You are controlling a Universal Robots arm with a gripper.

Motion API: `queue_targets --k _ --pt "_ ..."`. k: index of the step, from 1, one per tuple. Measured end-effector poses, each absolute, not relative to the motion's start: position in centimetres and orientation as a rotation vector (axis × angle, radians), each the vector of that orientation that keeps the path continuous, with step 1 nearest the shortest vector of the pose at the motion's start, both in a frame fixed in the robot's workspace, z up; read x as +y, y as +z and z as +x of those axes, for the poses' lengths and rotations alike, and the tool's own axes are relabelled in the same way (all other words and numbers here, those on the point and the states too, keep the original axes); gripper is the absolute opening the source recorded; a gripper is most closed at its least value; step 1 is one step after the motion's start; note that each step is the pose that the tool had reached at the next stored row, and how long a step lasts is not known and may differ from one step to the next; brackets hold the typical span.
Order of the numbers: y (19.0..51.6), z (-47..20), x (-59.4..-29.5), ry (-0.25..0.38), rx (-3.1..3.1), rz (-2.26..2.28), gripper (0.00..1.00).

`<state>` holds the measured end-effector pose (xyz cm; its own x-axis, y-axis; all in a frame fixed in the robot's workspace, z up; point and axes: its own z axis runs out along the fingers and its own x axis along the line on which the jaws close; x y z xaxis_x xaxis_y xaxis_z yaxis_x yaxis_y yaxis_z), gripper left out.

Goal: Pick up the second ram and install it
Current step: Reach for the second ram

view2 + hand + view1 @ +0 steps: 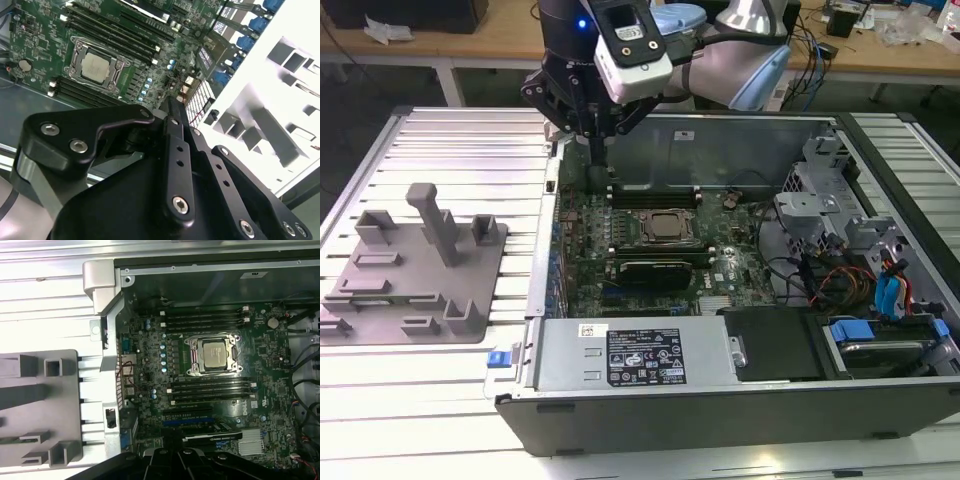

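Hanging above the open computer case [720,140] in the exterior view, the claw [595,155] sits at about ten o'clock from the processor socket [665,228], taking twelve as the case's far wall. It is clenched on a short dark-green slab that reads as the second ram [598,180] seen nearly end-on, its chips and label too dim to make out. The motherboard [620,215] beneath lies open, with free room toward the case rim at nine o'clock. A drive cage [820,215] and loose cables [790,275] crowd the three o'clock edge, and the power supply [640,355] closes off six o'clock. The grey fixture plate [410,290] lies on the slatted worktop [450,140] further out at nine o'clock, well apart from the claw. In the second wrist view the black fingers [175,125] are drawn tight together and hide whatever they pinch. Beyond them lie the socket [95,65] and the fixture plate [270,125], washed out to white. In the first wrist view the claw [187,455] is cut off at the frame edge. This view lays out both banks of memory slots [205,320], one on each side of the socket [215,352], though whether any slot is filled is hard to tell. It also shows the case's corner bracket [102,285], which the arm partly covers in the exterior view.
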<state>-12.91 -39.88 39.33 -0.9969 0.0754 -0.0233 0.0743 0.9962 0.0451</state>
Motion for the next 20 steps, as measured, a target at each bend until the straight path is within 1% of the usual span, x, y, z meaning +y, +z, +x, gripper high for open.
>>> queue_targets --k 20 --pt "39.3 -15.5 -39.9 0.069 3.114 0.117 0.08"
